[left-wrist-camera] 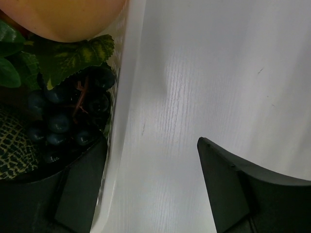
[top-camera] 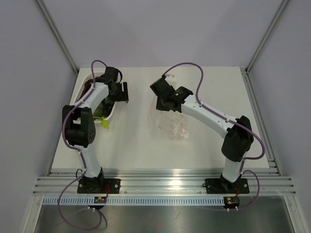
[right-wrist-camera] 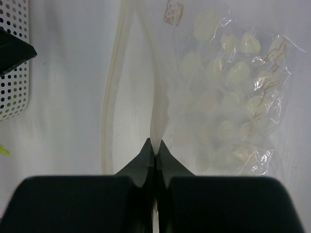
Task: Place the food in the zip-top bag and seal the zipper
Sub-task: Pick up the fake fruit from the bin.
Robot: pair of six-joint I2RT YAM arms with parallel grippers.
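Note:
The zip-top bag (top-camera: 175,124) is held up by its mouth, and pale round dots are printed on it (right-wrist-camera: 228,87). Its mouth gapes open: one zipper lip (right-wrist-camera: 109,97) curves out to the left. My right gripper (right-wrist-camera: 155,145) is shut on the other lip (right-wrist-camera: 156,114); it also shows in the top view (top-camera: 163,104). My left gripper (top-camera: 120,92) is open and empty, straddling the white tray's right wall (left-wrist-camera: 127,82), with one finger inside and one over the table. The food in the tray includes dark purple grapes (left-wrist-camera: 73,116), a green leaf (left-wrist-camera: 73,56) and an orange-peach ball (left-wrist-camera: 73,17).
The white perforated tray (top-camera: 81,88) stands at the back left; its corner also shows in the right wrist view (right-wrist-camera: 12,73). A green leafy piece (top-camera: 105,123) sticks out of the tray over its front rim. Grey walls enclose the table on three sides.

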